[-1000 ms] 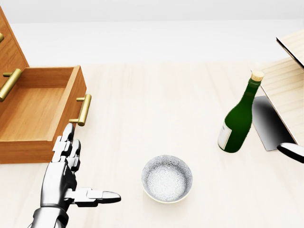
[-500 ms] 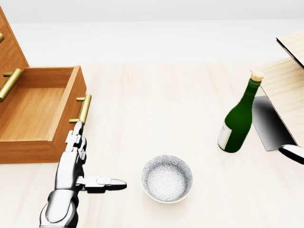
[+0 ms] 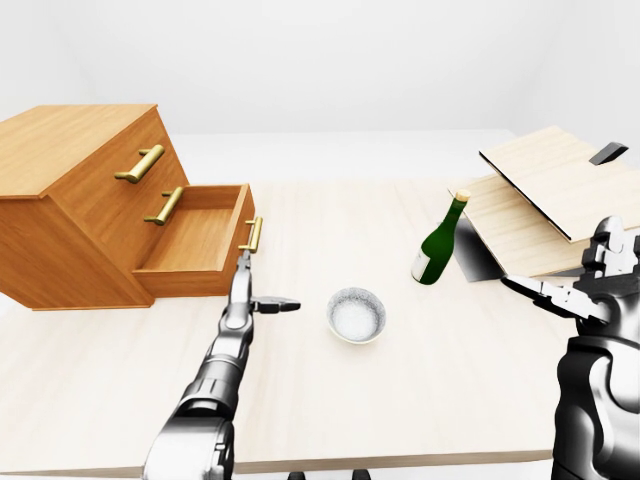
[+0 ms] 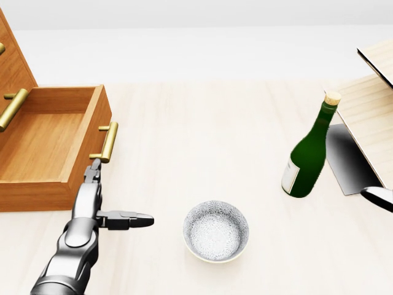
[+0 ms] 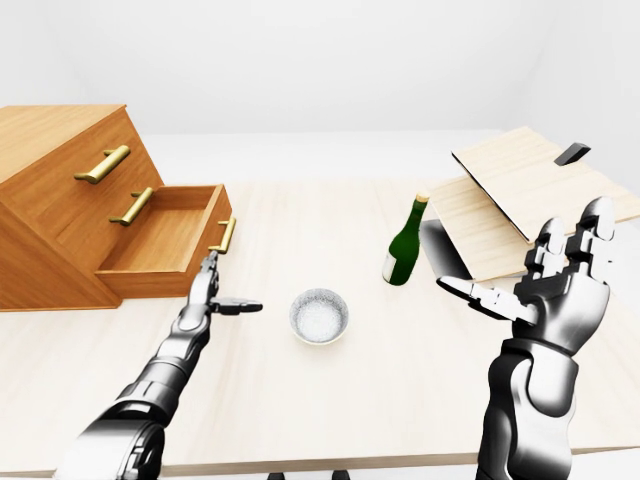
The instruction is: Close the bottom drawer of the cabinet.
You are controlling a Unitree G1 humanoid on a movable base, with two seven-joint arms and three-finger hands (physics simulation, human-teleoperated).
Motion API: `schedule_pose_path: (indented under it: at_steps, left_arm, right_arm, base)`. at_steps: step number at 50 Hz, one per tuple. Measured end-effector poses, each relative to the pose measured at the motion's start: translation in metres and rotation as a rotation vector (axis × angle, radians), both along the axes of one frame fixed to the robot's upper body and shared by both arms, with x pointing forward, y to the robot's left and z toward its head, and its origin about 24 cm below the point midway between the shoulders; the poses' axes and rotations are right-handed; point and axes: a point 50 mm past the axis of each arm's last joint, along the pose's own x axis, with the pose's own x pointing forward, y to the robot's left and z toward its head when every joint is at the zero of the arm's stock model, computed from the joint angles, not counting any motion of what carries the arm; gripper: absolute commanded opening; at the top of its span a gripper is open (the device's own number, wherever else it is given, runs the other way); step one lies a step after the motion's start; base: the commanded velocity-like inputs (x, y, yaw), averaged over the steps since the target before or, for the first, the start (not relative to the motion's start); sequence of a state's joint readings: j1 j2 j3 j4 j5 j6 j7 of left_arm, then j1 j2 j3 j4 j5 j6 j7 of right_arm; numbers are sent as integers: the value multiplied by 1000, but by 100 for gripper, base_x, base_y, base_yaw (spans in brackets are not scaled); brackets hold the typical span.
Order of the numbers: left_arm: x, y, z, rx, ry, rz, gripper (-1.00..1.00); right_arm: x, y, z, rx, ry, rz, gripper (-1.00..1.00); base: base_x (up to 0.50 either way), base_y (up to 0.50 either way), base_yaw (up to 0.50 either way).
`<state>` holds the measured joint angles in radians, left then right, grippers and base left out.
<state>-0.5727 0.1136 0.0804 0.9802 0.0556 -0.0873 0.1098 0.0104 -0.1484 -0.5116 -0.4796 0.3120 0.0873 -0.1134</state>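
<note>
The wooden cabinet [image 3: 70,200] stands at the left of the table. Its bottom drawer [image 4: 49,141] is pulled out and shows nothing inside. A brass handle [image 4: 108,142] sits on the drawer's front panel. My left hand [image 4: 98,200] is open, with straight fingers [image 4: 92,175] pointing at the panel just below the handle's lower end and the thumb stuck out to the right. Whether the fingers touch the panel, I cannot tell. My right hand [image 5: 560,275] is held up open at the right, away from everything.
A white bowl [image 4: 216,231] lies right of my left hand. A green corked bottle [image 4: 309,150] stands further right. Behind it, stacked wooden boards [image 3: 550,190] lean at the table's right side. Two more brass handles [image 3: 140,163] sit on the upper drawers.
My left hand has slid up the head view towards the drawer front and turned edge-on, with the arm stretched further out. The drawer, bowl and bottle have not moved.
</note>
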Motion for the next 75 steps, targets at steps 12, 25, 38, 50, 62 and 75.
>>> schedule_pose_path:
  at_steps: [12, 25, 38, 50, 62, 75]
  left_arm:
    - [6, 14, 5, -20, 8, 44, 100]
    - [8, 25, 7, -48, 17, 79, 100]
    - [9, 56, 12, -92, 24, 202, 100]
    - [7, 80, 17, -104, 19, 306, 100]
    - [4, 97, 21, -110, 6, 410, 100]
    - [-1, 113, 25, -83, -3, 540, 100]
  right_arm:
    - [1, 0, 0, -1, 1, 3, 100]
    - [0, 1, 1, -3, -3, 5, 100]
    - [-1, 0, 3, -2, -14, 3, 100]
    - [-2, 0, 5, -4, -25, 1, 100]
    - [-2, -1, 6, -3, -27, 1, 100]
    - [-2, -1, 5, 0, -23, 2, 100]
  base:
    - [0, 0, 0]
    - [0, 0, 0]
    - [0, 0, 0]
    - [0, 0, 0]
    - [0, 0, 0]
    - [0, 0, 0]
